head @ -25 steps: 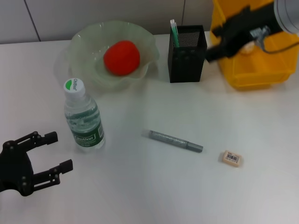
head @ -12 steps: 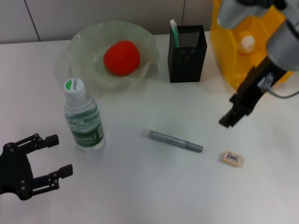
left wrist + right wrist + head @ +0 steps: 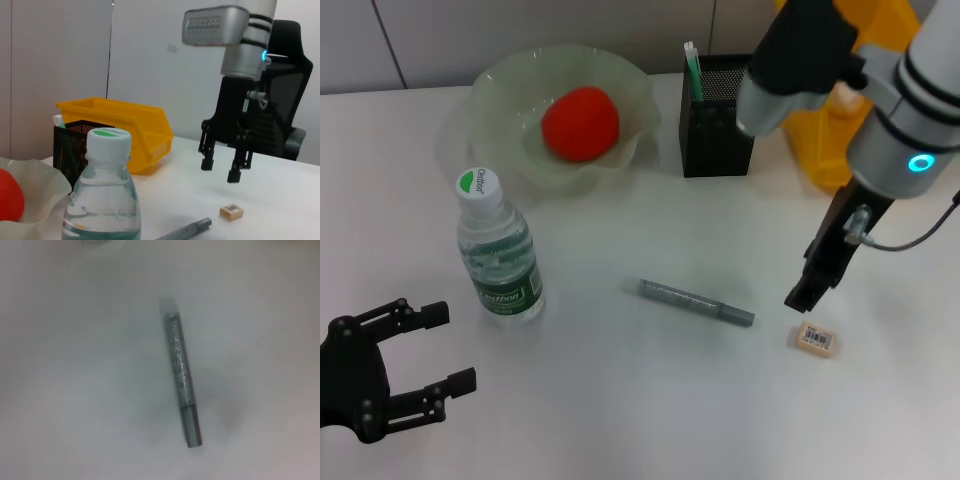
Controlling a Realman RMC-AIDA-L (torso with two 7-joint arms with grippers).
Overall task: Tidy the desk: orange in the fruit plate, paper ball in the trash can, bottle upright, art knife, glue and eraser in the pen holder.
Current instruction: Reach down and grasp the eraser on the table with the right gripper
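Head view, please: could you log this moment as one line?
right gripper: open, above eraser | left gripper: open, idle | orange: in fruit plate

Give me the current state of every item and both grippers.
orange: in the fruit plate
bottle: upright, capped
eraser: lying on desk
grey art knife: lying on desk
pen holder: upright
right gripper: open, above eraser
left gripper: open, idle

Right arm reaches in from far right side, silver forearm angled down, wrist ring lit blue, cable looped beside wrist. Right gripper [image 3: 222,167] points straight down, black fingers [image 3: 206,159] spread apart, nothing between them, tips clear of worktop. Left gripper [image 3: 432,349] low at near left corner, fingers parted, holding nothing, pointing toward right gripper's side.
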